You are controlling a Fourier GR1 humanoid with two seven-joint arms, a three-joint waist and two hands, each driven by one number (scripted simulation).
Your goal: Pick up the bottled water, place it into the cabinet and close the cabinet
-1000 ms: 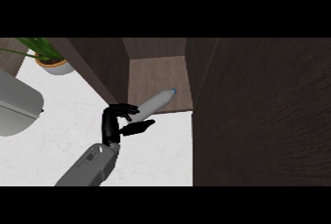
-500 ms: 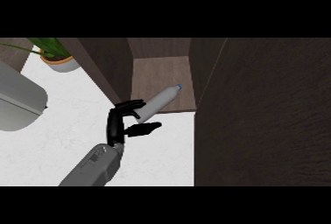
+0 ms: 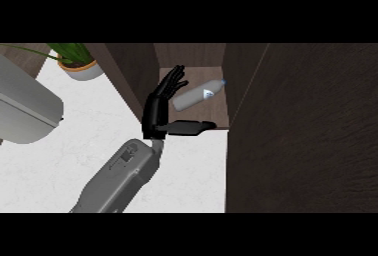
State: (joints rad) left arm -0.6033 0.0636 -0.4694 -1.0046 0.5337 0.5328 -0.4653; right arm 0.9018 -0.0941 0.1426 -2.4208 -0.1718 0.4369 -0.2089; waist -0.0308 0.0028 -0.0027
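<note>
The clear water bottle [image 3: 198, 95] lies on its side on the shelf of the open cabinet [image 3: 190, 55], with its blue cap pointing up and to the right. My left hand [image 3: 158, 107] is just left of it, open, with the fingers [image 3: 173, 82] straight and reaching into the cabinet alongside the bottle. The thumb [image 3: 193, 126] sticks out to the right over the shelf's front edge, below the bottle. I cannot tell whether the fingers still touch the bottle. My right hand does not show.
The cabinet door [image 3: 303, 130] stands open as a large dark panel filling the right side. A potted plant [image 3: 81, 69] sits at the back left of the white counter [image 3: 66, 165]. A grey rounded appliance [image 3: 26, 112] is at the left edge.
The fingers were curled round the bottle and have straightened, letting it go. The bottle now rests deeper on the shelf, and the view has shifted to the left.
</note>
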